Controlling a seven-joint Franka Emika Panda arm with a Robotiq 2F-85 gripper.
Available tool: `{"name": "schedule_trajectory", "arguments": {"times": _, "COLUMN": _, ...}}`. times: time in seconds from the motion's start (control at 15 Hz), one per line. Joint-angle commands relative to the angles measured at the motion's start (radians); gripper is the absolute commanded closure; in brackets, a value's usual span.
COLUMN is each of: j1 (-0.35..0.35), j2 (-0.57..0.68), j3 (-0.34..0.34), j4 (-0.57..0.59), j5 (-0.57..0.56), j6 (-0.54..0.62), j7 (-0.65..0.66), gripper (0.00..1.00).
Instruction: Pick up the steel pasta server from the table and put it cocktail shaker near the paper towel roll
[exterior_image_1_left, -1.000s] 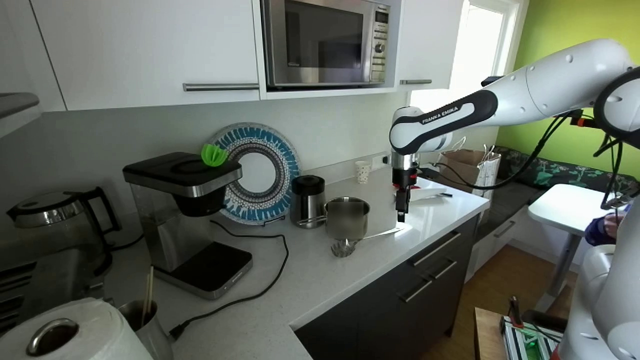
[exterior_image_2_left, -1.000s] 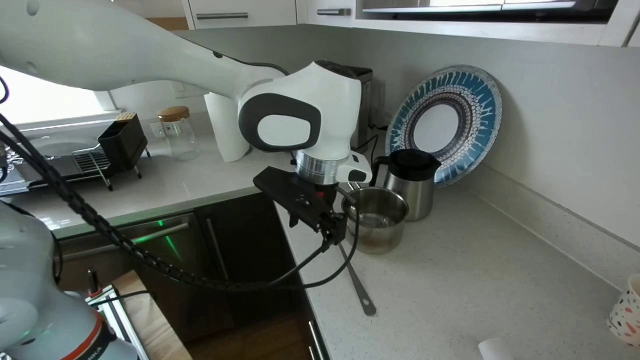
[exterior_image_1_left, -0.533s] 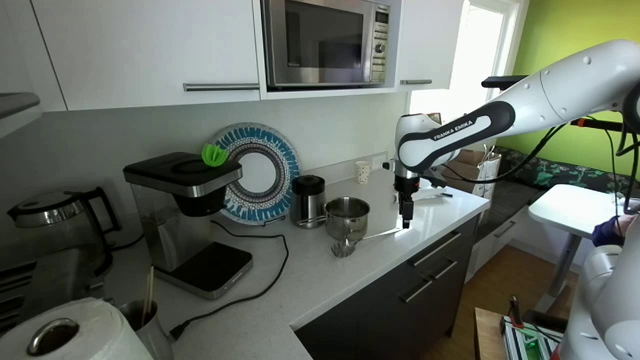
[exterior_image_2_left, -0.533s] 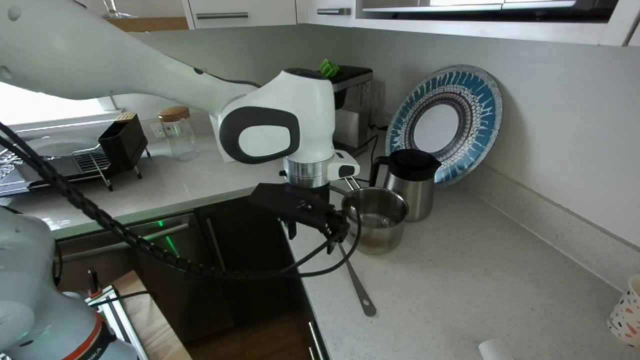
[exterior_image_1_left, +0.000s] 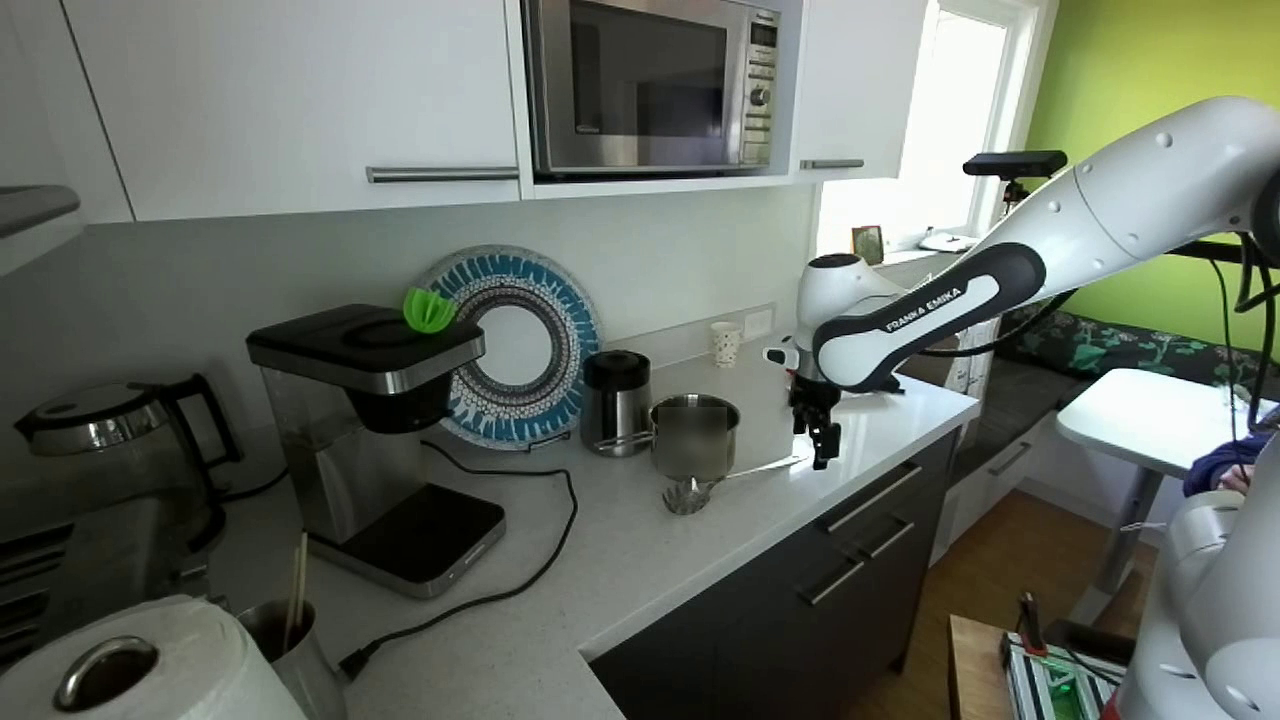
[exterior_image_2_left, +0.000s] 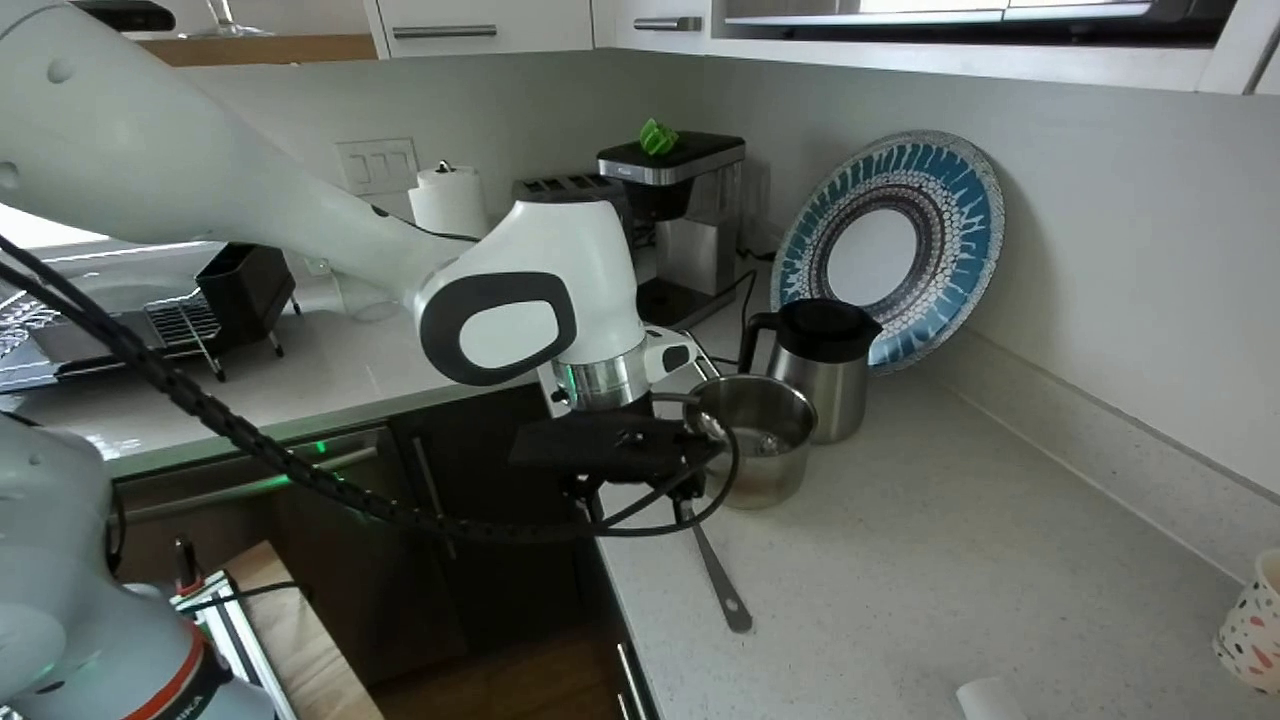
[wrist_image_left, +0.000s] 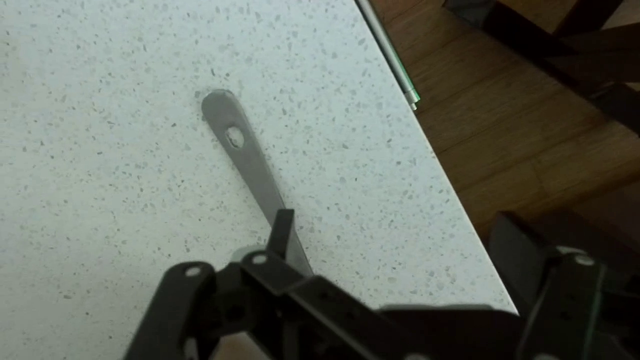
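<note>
Wrist view: jaws parted, my lower-centre finger (wrist_image_left: 282, 233) overlaps the steel pasta server (wrist_image_left: 256, 170). Descending from here could pin it.

Kitchen: microwave (exterior_image_1_left: 650, 85) btwn cabs (exterior_image_1_left: 300, 100), coffee mkr (exterior_image_1_left: 375, 475) & dish rack (exterior_image_2_left: 185, 322) on ctr (exterior_image_2_left: 900, 530).

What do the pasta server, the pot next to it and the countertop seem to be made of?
Pasta server: likely steel; the handle looks satin grey in the wrist view, the pronged head shiny in an exterior view.
Pot: probably stainless steel, from its silvery, reflective wall.
Countertop: pale, grey-flecked and smooth with a sheen; perhaps engineered stone, though it could be laminate.
</note>
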Motion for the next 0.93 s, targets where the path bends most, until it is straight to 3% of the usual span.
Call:
{"name": "schedule_trajectory", "arguments": {"times": 0.0, "j1": 0.011, "j2": -0.027, "j3": -0.004, "j4": -0.033, "j5": 0.068, "j6": 0.059, "j7": -0.164, "gripper": 0.0}}
{"name": "schedule_trajectory", "arguments": {"times": 0.47, "j1": 0.07, "j2": -0.007, "j3": -0.029, "j4": -0.051, "j5": 0.43, "j6": 0.156, "j7": -0.659, "gripper": 0.0}}
{"name": "schedule_trajectory", "arguments": {"times": 0.87, "j1": 0.071, "j2": 0.1, "j3": -0.023, "j4": 0.032, "j5": 0.726, "j6": 0.133, "j7": -0.855, "gripper": 0.05}}
